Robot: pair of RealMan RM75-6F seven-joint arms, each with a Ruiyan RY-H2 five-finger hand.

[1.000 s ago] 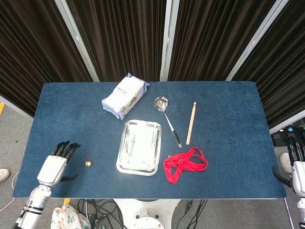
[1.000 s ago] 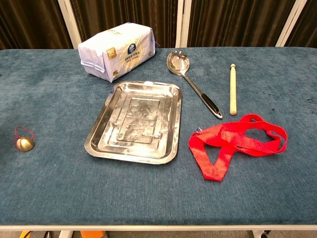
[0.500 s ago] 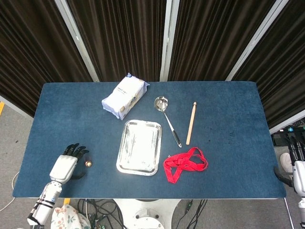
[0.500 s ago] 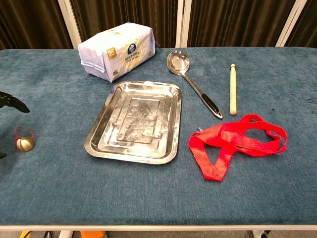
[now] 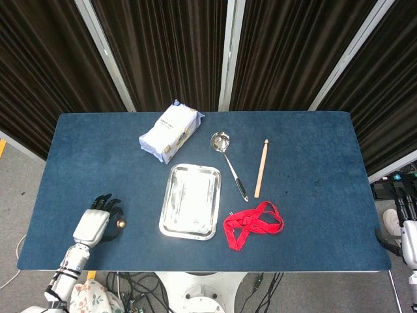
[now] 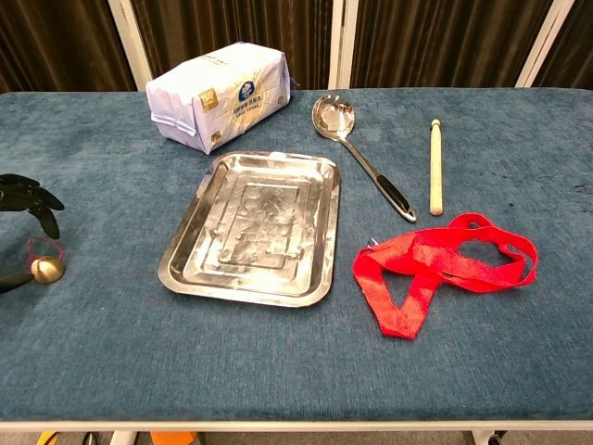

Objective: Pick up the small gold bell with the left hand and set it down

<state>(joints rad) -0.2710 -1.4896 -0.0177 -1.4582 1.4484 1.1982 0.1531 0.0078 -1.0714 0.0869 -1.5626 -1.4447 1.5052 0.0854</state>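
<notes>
Across the blue surface (image 5: 313, 143), spread well apart from the near-left corner: a white pack of tissues toward the far edge, a steel ladle (image 5: 229, 162) and a wooden stick (image 5: 261, 167) lying side by side to its right, a rectangular steel tray (image 5: 190, 200) in the middle, and a looped red ribbon (image 5: 253, 223) just right of the tray's near corner. Nothing between the tray and the near-left corner but bare cloth. Down at that corner, sitting on the cloth: a small gold bell (image 6: 46, 269), round and shiny, with a thin red cord (image 6: 43, 247) looped at its far side. Left hand (image 5: 98, 222) right beside it, dark fingers (image 6: 35, 201) arched apart over the bell's far side and a thumb tip (image 6: 13, 280) low at its near side; holding nothing, not clearly touching the bell. Right hand (image 5: 408, 229) off the surface past the right edge, only partly in frame in the head view; cannot tell whether spread or curled.
</notes>
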